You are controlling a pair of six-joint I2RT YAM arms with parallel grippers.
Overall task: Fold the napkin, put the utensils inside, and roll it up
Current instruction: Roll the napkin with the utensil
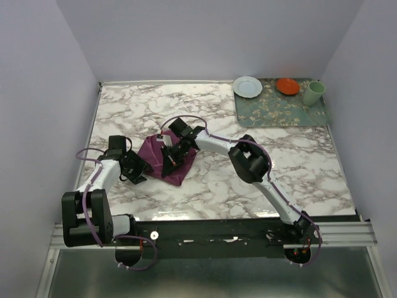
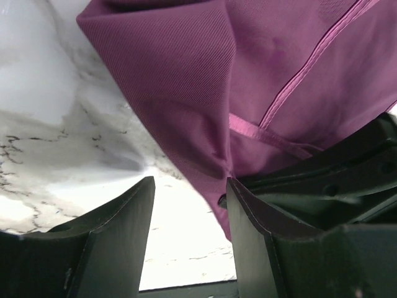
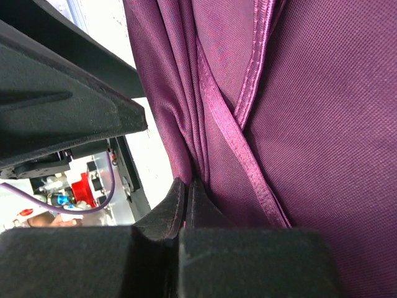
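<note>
The napkin (image 1: 175,176) lay bunched on the tabletop (image 1: 298,155), left of center. The right gripper (image 3: 186,194) had its jaws clamped on the napkin's folds. The left gripper (image 2: 189,198) held its jaws apart at the napkin's edge.

— What is everything resting on?
— A white marble-patterned table (image 1: 248,180) with grey veining.
— And what lies directly on it?
— Two things. A plum-purple napkin (image 1: 175,175) sits bunched and folded over itself, right under the right gripper (image 1: 169,161). Its left edge is just beside the left gripper (image 1: 139,171), and bare marble lies under that gripper.
— The other?
— A green floral mat (image 1: 279,110), lying flat. It is well apart from both grippers, beyond the right one and off to its right, in the table's far right corner.
</note>
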